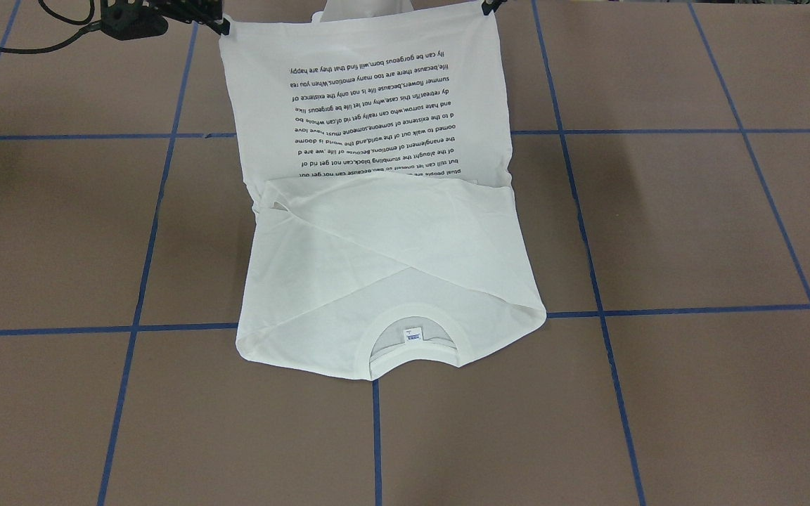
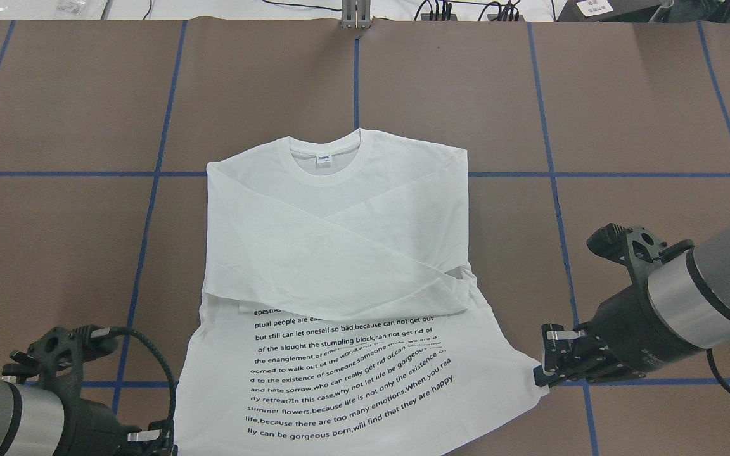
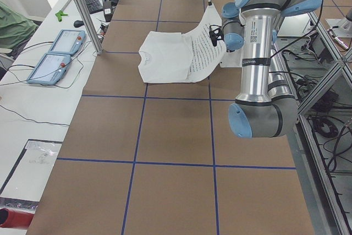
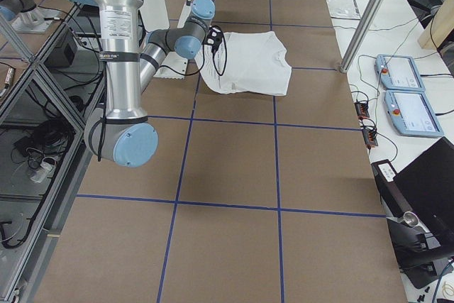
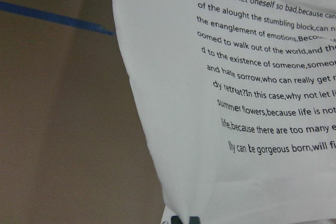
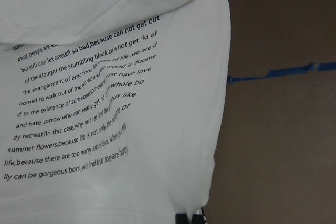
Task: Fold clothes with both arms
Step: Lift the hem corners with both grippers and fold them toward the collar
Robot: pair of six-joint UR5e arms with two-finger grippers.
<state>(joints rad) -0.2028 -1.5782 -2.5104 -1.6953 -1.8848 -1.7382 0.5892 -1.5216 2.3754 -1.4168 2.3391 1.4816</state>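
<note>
left gripper [image 5: 184, 220] pinched shut on one hem corner of the T-shirt [image 2: 333, 253] | right gripper [image 2: 544, 373] same deal, clamped on the other corner | T-shirt's in the middle of the table [image 2: 625, 95], collar [image 2: 333, 180] end flat toward the far edge, printed hem half lifted up at the robot's edge

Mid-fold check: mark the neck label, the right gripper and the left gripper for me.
neck label [image 2: 325, 159]: overhead view, middle of the small tag.
right gripper [image 2: 541, 375]: overhead view, fingertips at the T-shirt [image 2: 339, 253] hem corner.
left gripper [image 1: 491, 7]: front-facing view, fingertips at the other hem corner.
</note>
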